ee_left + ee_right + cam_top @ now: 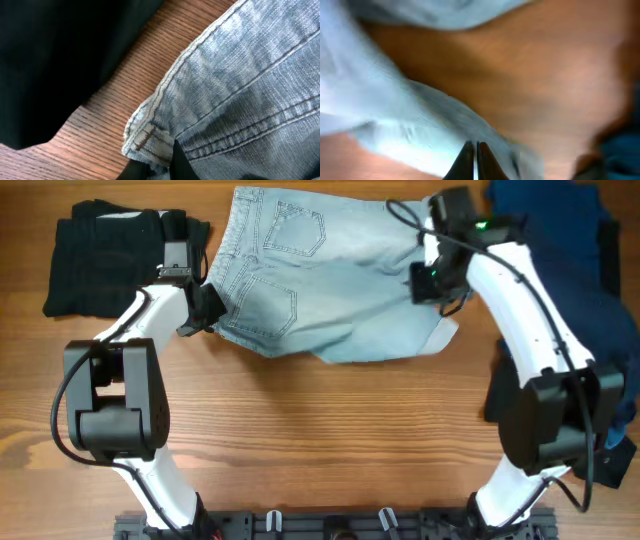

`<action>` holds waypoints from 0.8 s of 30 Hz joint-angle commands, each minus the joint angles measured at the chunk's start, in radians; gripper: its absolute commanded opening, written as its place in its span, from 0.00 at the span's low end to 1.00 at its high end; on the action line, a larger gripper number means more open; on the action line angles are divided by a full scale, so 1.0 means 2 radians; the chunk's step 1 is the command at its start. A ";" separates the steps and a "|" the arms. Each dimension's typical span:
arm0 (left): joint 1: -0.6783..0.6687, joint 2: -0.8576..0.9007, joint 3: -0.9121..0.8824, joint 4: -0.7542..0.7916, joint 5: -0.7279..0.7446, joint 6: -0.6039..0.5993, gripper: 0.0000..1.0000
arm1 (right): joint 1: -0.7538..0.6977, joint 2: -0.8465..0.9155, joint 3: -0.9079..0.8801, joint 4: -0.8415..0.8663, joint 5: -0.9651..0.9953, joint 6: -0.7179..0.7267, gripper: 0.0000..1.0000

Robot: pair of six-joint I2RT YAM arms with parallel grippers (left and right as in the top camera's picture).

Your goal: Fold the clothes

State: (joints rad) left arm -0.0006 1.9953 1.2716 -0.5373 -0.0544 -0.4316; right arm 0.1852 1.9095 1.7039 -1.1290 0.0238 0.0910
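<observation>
Denim shorts (300, 270), pale blue, lie spread pockets-up on the wooden surface (330, 440), not yet folded. Left hand (210, 310) is clamped on their waistband corner; right hand (437, 283) is closed at a leg hem, its hold too blurred to confirm. The black garment (110, 250) beside them looks already folded.

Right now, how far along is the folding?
Done, it seems: the black garment lies in a neat folded block on the left. In hand: the denim shorts, spread open, with the left hand shut on the waistband corner and the right hand shut on the leg end. Left: the shorts have no fold yet, and the navy garments sit heaped on the right.
</observation>
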 commanded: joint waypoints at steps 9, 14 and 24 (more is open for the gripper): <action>0.015 0.011 -0.006 -0.017 -0.024 0.002 0.04 | -0.021 -0.009 0.006 -0.037 0.006 0.093 1.00; 0.015 0.011 -0.006 -0.019 -0.024 0.002 0.04 | -0.016 -0.009 -0.058 -0.057 -0.102 0.121 0.96; 0.015 0.011 -0.006 -0.017 -0.024 0.004 0.04 | -0.015 -0.009 -0.272 0.123 -0.102 0.229 0.87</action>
State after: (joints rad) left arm 0.0078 1.9953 1.2747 -0.5594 -0.0559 -0.4313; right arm 0.1627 1.8984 1.2423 -0.9813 -0.1688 0.4419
